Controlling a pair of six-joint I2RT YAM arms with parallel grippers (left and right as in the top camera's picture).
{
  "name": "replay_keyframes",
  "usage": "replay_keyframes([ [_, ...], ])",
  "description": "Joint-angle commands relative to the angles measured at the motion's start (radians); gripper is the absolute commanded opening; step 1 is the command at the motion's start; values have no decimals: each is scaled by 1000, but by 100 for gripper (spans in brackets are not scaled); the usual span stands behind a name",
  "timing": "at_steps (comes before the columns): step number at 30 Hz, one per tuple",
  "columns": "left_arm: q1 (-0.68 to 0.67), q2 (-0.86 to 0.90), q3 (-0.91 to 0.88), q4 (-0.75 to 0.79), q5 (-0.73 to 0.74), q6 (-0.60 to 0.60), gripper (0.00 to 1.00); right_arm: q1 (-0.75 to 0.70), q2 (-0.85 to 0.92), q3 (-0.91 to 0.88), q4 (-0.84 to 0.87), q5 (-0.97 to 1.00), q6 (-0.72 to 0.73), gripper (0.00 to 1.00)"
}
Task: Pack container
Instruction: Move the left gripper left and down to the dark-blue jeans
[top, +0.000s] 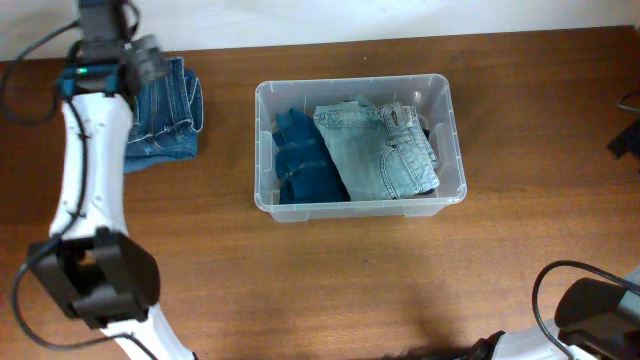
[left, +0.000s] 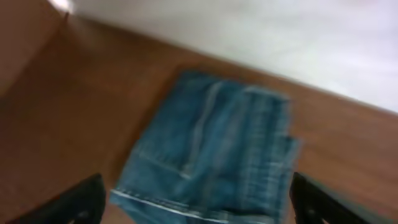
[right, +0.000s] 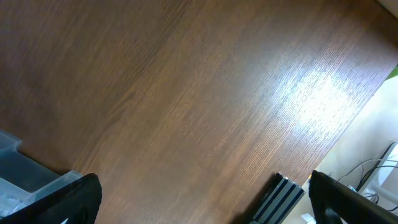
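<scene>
Clear rectangular plastic container (top: 358, 208) sits mid brown wooden bench (top: 300, 290), w/ folded dark-blue jeans (top: 298, 160) & folded light-blue jeans (top: 385, 150) side by side inside. Folded mid-blue denim jeans (left: 211, 149) lie on bench, well apart from container, near the far edge. Left fingers (left: 84, 200) wide apart, above that denim; view blurred. Right fingers (right: 71, 199) apart too, over bare bench.

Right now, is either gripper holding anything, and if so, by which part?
Nothing is held. The left gripper hangs open above the folded jeans; the right gripper is open over the table.
</scene>
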Motion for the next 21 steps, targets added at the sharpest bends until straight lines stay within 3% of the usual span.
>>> replay_keyframes([
  [1, 60, 111, -5, 8, 49, -26, 61, -2, 4, -3, 3, 5, 13, 98],
  [3, 82, 161, -5, 25, 48, -26, 26, -2, 4, -3, 3, 5, 13, 98],
  [6, 104, 230, -5, 33, 48, -26, 1, -2, 4, -3, 3, 5, 13, 98],
  [17, 127, 370, -5, -50, 50, -28, 1, -2, 4, -3, 3, 5, 13, 98],
  [21, 127, 370, -5, -99, 144, -37, 1, -2, 4, -3, 3, 5, 13, 98],
])
